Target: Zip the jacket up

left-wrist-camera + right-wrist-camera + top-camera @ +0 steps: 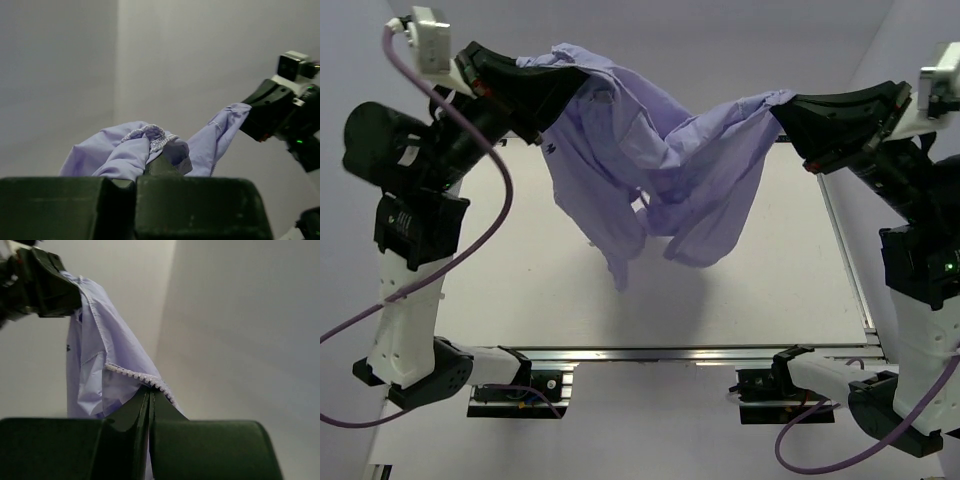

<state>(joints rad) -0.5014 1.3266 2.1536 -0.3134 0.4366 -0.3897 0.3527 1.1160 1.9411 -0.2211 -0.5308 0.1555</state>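
I've got the thin lavender fabric jacket [650, 165] hanging in the air between both arms, well above the white table [520, 300]. My left gripper [532, 112] is clenched on a bunched edge [150, 134], and my right gripper [785, 118] is pinched onto the white zipper teeth [137, 375]. I'm guessing the idea is to spread it so the front opening shows. The zipper doesn't look joined yet.

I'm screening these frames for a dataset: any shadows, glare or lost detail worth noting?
Top view: the jacket casts a soft shadow on the table; the rail glints. Left wrist view: the left gripper is dark, detail lost. Right wrist view: zipper teeth sharp, right gripper dark.
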